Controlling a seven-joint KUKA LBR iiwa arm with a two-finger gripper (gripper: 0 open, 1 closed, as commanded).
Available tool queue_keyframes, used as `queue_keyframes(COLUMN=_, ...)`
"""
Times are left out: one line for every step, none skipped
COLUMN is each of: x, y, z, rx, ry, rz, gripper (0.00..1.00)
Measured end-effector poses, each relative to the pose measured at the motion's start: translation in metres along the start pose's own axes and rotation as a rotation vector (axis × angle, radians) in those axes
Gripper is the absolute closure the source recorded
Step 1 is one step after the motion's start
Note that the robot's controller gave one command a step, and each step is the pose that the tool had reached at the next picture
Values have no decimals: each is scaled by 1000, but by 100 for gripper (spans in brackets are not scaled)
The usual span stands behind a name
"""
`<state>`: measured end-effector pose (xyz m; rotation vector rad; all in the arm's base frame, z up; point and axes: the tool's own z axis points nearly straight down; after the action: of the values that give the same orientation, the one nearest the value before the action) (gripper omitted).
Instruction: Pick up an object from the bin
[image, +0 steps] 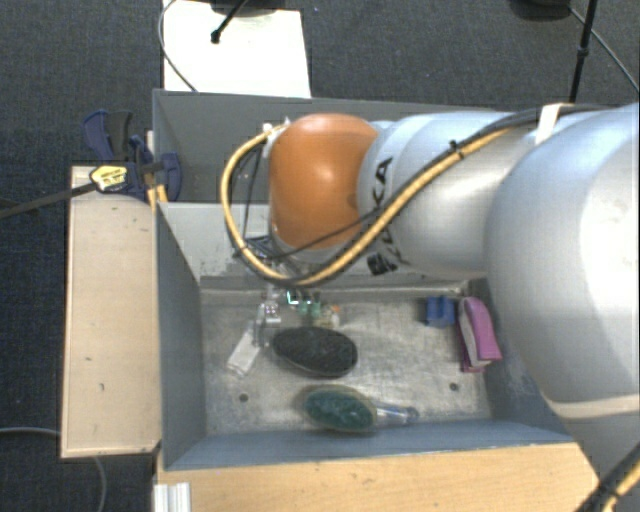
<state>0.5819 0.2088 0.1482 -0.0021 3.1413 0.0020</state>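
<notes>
black oval brush (315, 352) lies on the bin (400, 375) floor just beside our gripper (285, 305), with a clear plastic piece (242, 357) near the gripper's other side. we judge a descent could catch both or nudge the brush away. whether the gripper is spread or closed we cannot tell, nor whether it touches anything.

One camera looks down into the bin (182, 330), arm (470, 200) entering from right.
</notes>
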Motion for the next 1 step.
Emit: queue_keyframes(x=78, y=-86, z=64, rx=-1, ry=-3, rz=-245, gripper=0)
